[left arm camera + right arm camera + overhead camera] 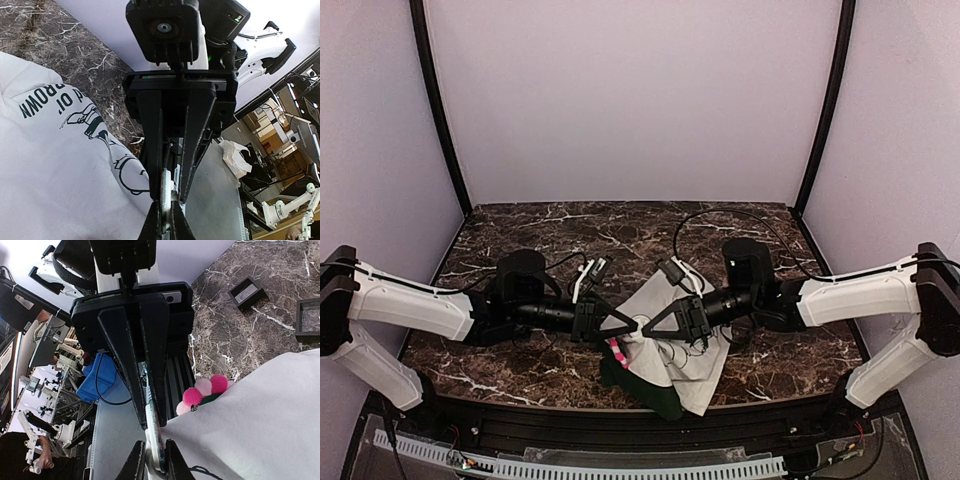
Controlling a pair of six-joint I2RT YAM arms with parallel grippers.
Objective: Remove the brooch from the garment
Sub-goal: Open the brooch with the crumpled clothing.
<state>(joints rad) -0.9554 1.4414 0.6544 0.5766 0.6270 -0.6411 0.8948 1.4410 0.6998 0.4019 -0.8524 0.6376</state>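
The garment (692,366) is a white T-shirt with black print (55,165) lying at the table's near middle, and part of it is lifted. The brooch (166,195) shows only edge-on, as a thin flat piece with a white rim and a reddish face (155,442). Shirt cloth (260,425) runs into it. My left gripper (166,227) is shut on its rim from one side. My right gripper (151,462) is shut on it from the other side. The two grippers meet tip to tip (642,325) above the shirt's left part.
A cluster of pink and pale pink pompoms (205,390) sits at the shirt's edge beside dark green cloth (650,392). Two small black square frames (246,291) (307,315) lie on the marble table (520,225). Purple walls enclose the table.
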